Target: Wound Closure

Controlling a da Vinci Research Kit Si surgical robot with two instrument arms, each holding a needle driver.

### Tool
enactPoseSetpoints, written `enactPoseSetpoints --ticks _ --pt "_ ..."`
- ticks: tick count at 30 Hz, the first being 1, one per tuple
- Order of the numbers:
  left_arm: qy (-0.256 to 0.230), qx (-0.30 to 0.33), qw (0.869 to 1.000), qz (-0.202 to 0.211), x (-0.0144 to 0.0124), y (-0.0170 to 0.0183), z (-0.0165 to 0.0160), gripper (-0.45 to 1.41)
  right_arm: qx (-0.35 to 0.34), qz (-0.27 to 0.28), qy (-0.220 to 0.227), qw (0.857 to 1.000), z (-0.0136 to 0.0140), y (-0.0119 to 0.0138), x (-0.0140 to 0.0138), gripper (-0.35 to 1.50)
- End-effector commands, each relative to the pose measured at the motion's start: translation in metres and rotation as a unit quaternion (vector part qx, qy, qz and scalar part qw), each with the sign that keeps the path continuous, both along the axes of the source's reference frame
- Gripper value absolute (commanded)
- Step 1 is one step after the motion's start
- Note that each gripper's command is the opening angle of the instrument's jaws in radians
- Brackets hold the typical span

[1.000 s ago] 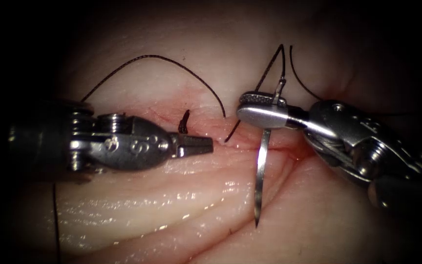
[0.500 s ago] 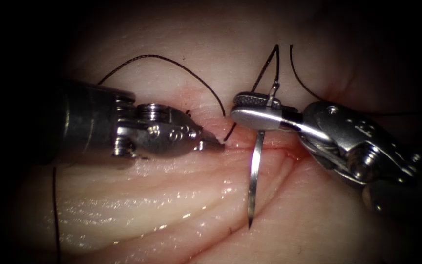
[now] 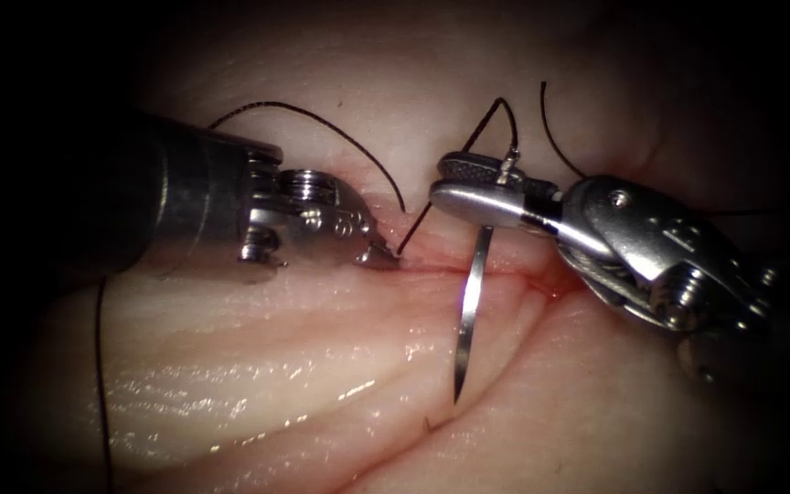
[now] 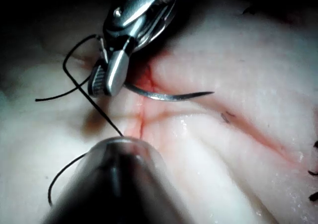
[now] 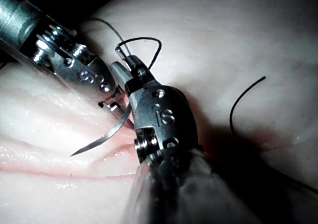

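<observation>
light: central pool, dark vignette at edges | glare: wet highlights on tissue point(image 3: 258, 384), bright sheen on right tool point(image 3: 473, 197) jaw | shadow: beneath left tool point(image 3: 378, 256) shaft | blur: near shaft in left wrist view soft

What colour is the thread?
Black thread, clearest against the pale tissue in the endoscope view.

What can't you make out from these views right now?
- Left tool: endoscope view, its jaws press into the tissue by the cut; what they hold cannot be told. Left wrist view: its own shaft covers them.
- Needle: held near its thread end by the right tool, point free above the tissue; the part between the jaws is covered.
- Thread: endoscope view, its ends run into dark edges.
</observation>
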State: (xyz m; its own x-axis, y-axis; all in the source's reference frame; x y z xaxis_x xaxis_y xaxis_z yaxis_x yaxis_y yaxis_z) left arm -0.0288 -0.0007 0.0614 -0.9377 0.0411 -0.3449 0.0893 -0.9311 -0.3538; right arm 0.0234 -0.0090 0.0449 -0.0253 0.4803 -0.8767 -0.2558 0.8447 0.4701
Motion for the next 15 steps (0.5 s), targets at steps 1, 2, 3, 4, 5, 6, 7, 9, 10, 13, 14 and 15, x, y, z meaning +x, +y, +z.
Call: enactPoseSetpoints --ticks 1,2,3,4,5,6,7,9,10,13,14,15 --pt "0.005 0.006 1.000 0.004 -0.0005 0.0000 0.0005 -0.45 -0.009 0.003 -0.002 1.000 0.0010 0.0008 0.0009 -0.35" --pt "0.012 0.015 1.000 0.006 -0.0004 -0.0002 0.0005 -0.45 -0.015 0.005 -0.004 1.000 0.0014 0.0011 0.0011 -0.35" --pt "0.017 0.019 1.000 0.008 -0.0004 -0.0003 0.0005 -0.45 -0.020 0.006 -0.004 1.000 0.0018 0.0014 0.0014 -0.35" --pt "0.019 0.022 1.000 0.011 -0.0003 -0.0004 0.0004 -0.45 -0.024 0.007 -0.004 1.000 0.0022 0.0016 0.0016 -0.35" --pt "0.019 0.024 0.999 0.012 -0.0003 -0.0005 0.0004 -0.45 -0.029 0.008 -0.002 1.000 0.0026 0.0017 0.0019 -0.35" --pt "0.019 0.024 0.999 0.013 -0.0002 -0.0005 0.0004 -0.45 -0.036 0.008 -0.003 0.999 0.0030 0.0019 0.0022 -0.35" --pt "0.018 0.025 0.999 0.013 -0.0002 -0.0005 0.0003 -0.42 -0.040 0.010 -0.005 0.999 0.0034 0.0020 0.0025 -0.35" --pt "0.017 0.026 0.999 0.013 -0.0002 -0.0005 0.0002 -0.28 -0.052 0.010 -0.008 0.999 0.0041 0.0022 0.0030 -0.35" --pt "0.017 0.026 0.999 0.013 -0.0002 -0.0005 0.0001 -0.22 -0.059 0.011 -0.010 0.998 0.0044 0.0022 0.0033 -0.35" --pt "0.015 0.031 0.999 0.014 -0.0003 -0.0007 -0.0004 -0.13 -0.090 0.013 -0.020 0.996 0.0053 0.0020 0.0039 -0.35" --pt "0.014 0.033 0.999 0.014 -0.0003 -0.0008 -0.0006 -0.10 -0.097 0.013 -0.023 0.995 0.0056 0.0020 0.0040 -0.35" --pt "0.015 0.035 0.999 0.014 -0.0004 -0.0008 -0.0009 -0.06 -0.104 0.013 -0.025 0.994 0.0058 0.0019 0.0041 -0.35"
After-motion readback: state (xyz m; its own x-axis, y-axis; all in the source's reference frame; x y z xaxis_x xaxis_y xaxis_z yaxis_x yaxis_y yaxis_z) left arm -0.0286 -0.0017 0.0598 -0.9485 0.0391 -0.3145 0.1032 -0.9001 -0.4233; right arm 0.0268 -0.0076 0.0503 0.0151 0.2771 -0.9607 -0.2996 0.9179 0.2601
